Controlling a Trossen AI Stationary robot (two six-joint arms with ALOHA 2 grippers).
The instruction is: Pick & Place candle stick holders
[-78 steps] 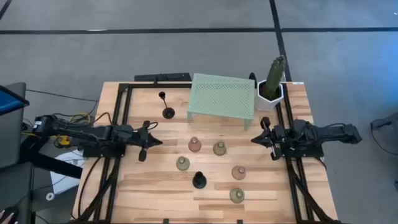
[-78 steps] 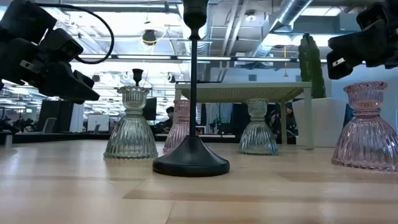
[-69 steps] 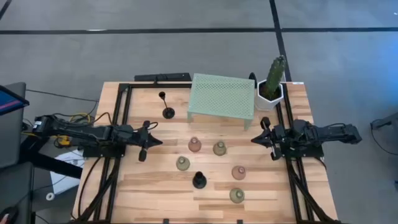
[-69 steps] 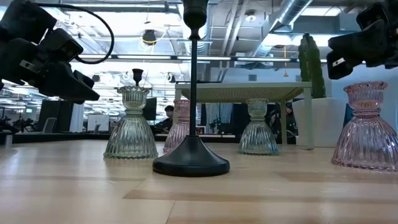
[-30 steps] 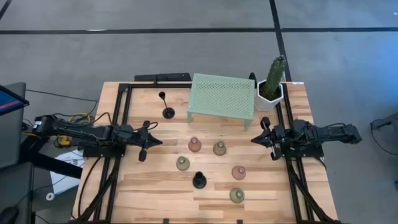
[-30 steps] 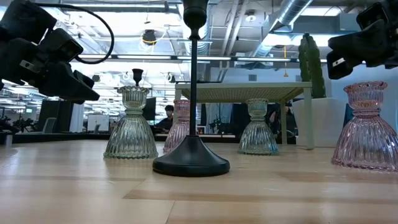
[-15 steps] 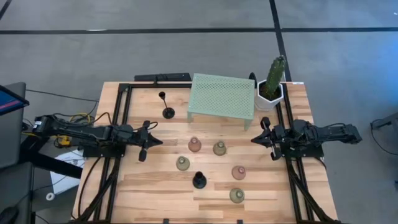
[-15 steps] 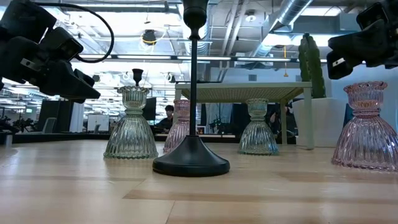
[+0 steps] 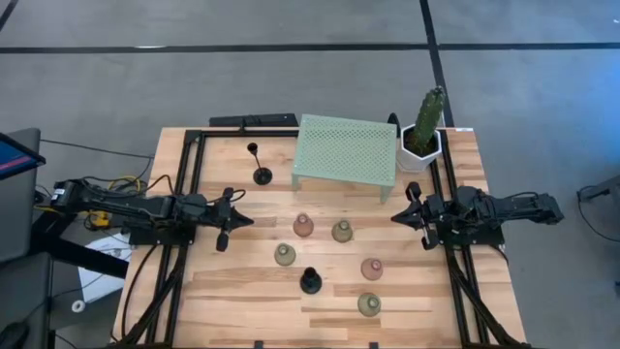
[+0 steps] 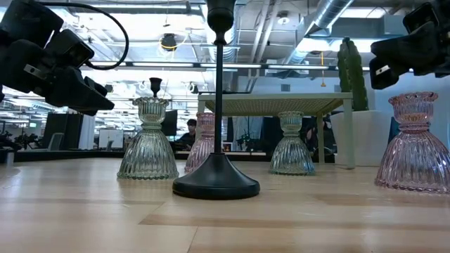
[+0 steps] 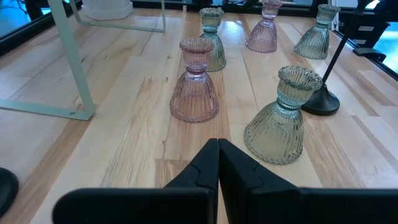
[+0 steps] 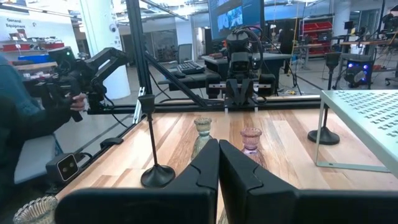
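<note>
Several small candle stick holders stand upright on their bases mid-table: pink (image 9: 303, 226), green (image 9: 342, 231), green (image 9: 285, 255), pink (image 9: 371, 269), green (image 9: 368, 304), and a black one on a round base (image 9: 310, 281). A tall thin black stem (image 9: 260, 170) stands at the far left. My left gripper (image 9: 232, 221) hovers shut and empty left of them, above the table; the nearest pink holder (image 11: 194, 81) and a green one (image 11: 285, 118) lie ahead of it. My right gripper (image 9: 402, 215) hovers shut and empty to their right.
A mint-green mesh stand (image 9: 344, 150) and a white-potted cactus (image 9: 424, 131) stand at the far edge. Black rails (image 9: 184, 194) run along the table's left and right sides. A person's dark sleeve (image 12: 18, 112) shows beyond the table in the right wrist view.
</note>
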